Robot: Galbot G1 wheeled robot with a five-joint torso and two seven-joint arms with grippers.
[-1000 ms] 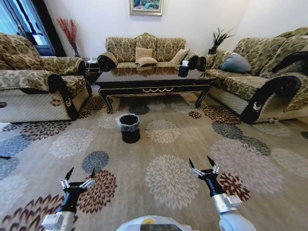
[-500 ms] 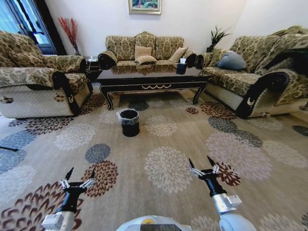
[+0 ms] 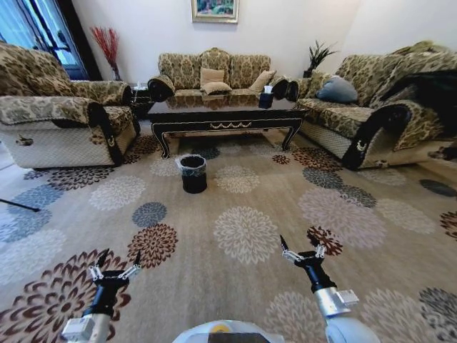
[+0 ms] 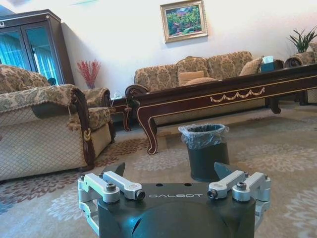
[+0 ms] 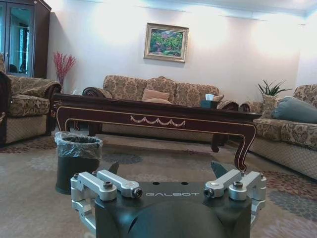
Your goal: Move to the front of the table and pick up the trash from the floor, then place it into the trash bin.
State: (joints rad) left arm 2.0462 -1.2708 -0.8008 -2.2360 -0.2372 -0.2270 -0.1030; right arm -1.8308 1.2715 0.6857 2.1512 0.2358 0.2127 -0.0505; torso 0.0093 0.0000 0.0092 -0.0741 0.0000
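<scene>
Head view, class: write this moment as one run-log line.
left gripper: open, empty, low over floor | right gripper: open, empty | trash bin: ahead, before table

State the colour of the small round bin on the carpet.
The bin is black, lined with a crinkled clear plastic bag; the left wrist view shows it best.

A beige carpeted floor (image 3: 235, 286) patterned with round flower medallions is seen. On it are set a small round black trash bin (image 3: 192, 174) lined with clear plastic and, just behind it, a glossy dark brown coffee table (image 3: 227, 114).
</scene>
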